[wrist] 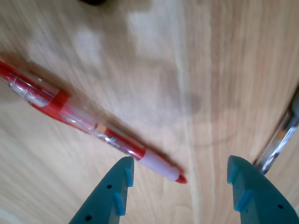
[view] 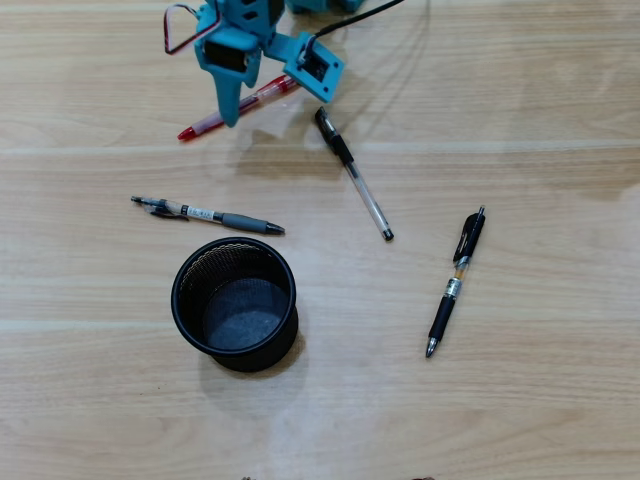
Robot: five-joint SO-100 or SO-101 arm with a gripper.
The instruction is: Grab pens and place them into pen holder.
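Between open jaws, red pen (wrist: 84,122) lies flat.

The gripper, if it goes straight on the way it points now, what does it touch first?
Probably the red pen: the open gripper points down at the table, the pen's tip lying between its fingers. Depth is unclear; it might meet bare wood.

Looked like an office or desk setting: pale wood-grain bench (view: 560,400), pens (view: 208,214), mesh pen holder (view: 236,308).
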